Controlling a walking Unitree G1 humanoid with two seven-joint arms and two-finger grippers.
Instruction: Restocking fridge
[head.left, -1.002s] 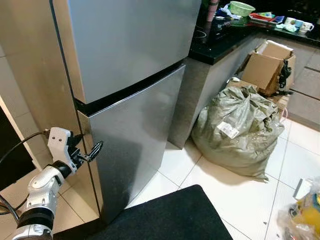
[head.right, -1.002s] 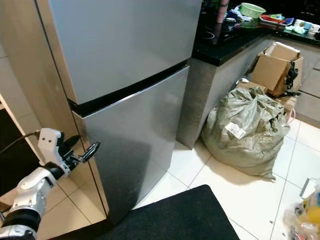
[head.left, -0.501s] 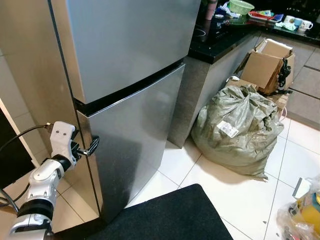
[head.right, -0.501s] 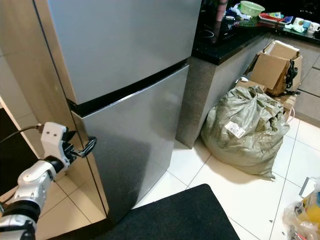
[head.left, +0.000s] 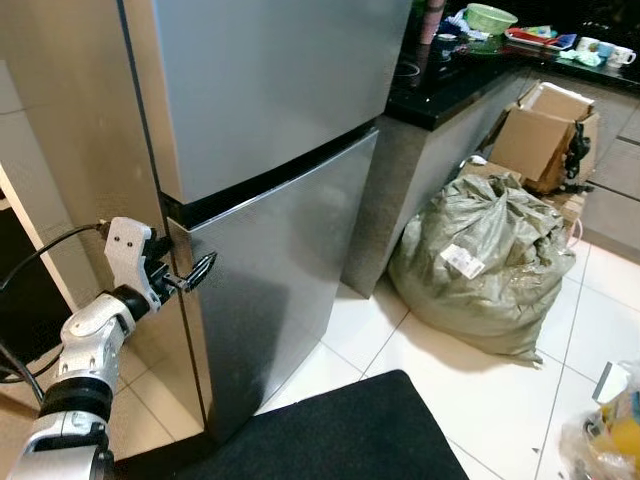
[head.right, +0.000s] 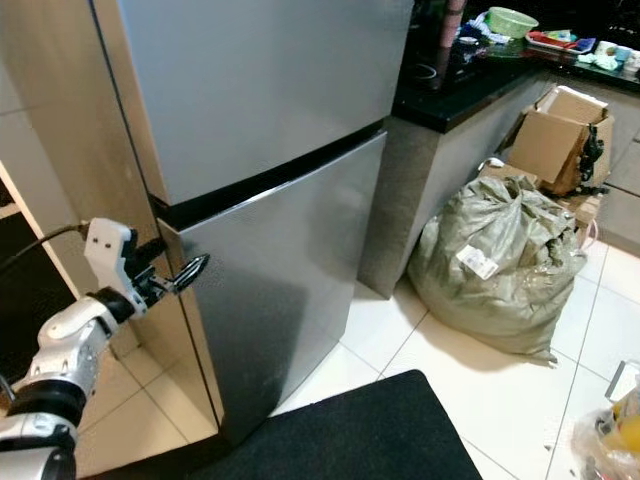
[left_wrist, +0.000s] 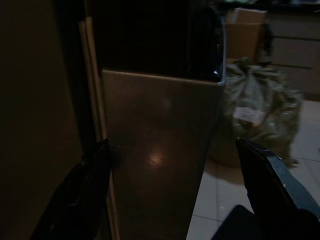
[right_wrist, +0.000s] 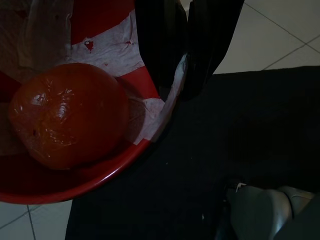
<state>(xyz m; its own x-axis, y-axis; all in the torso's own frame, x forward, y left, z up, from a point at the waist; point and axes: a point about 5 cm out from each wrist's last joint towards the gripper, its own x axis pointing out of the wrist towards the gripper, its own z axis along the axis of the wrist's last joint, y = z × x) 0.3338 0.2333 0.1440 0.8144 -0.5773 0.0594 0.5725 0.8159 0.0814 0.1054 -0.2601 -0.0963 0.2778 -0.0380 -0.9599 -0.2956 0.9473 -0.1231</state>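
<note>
The left claw (head.left: 200, 272), fingers spread, sits at the left edge of the fridge's lower door (head.left: 280, 280), which is shut. To the right, bare tile floor (head.left: 470, 385) lies before a stuffed sack (head.left: 480, 260). The right claw (right_wrist: 187, 55) pinches a red bowl's rim (right_wrist: 150, 145); the bowl holds a tomato (right_wrist: 67, 115).

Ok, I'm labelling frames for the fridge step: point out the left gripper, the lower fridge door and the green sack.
left gripper (head.left: 196, 273), left eye view, between fingertips
lower fridge door (head.left: 285, 265), left eye view, mid panel
green sack (head.left: 480, 260), left eye view, front bulge
</note>
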